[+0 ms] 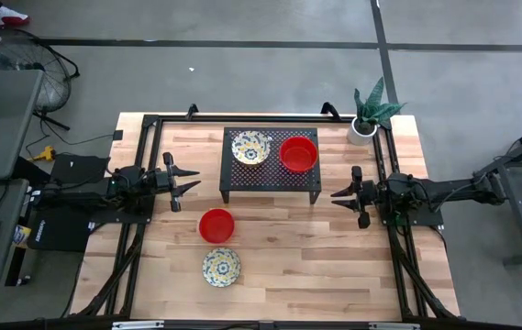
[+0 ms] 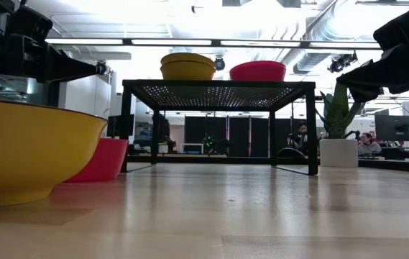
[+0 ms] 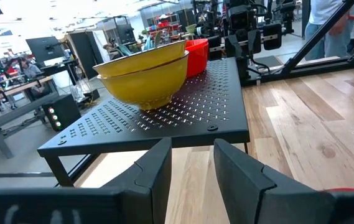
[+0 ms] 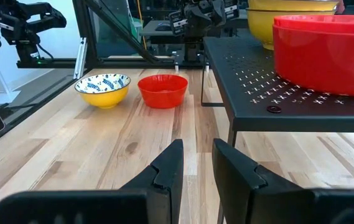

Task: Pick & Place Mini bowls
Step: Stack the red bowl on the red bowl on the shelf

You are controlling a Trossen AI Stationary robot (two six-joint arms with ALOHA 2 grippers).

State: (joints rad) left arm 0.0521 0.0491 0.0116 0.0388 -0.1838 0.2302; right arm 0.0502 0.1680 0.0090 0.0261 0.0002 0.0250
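On the black mesh rack (image 1: 270, 188) sat stacked floral bowls (image 1: 250, 148) and a red stack (image 1: 298, 154). In front of it, one red bowl (image 1: 216, 225) and one floral bowl (image 1: 221, 266) apparently remained. Left gripper (image 1: 185, 182) and right gripper (image 1: 341, 192) flanked the rack, fingers parted, empty.

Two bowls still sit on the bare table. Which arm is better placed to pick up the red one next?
Probably the left. The left gripper, open, waits just beside the red bowl. The right gripper, also open, sits across the table beyond the black rack.
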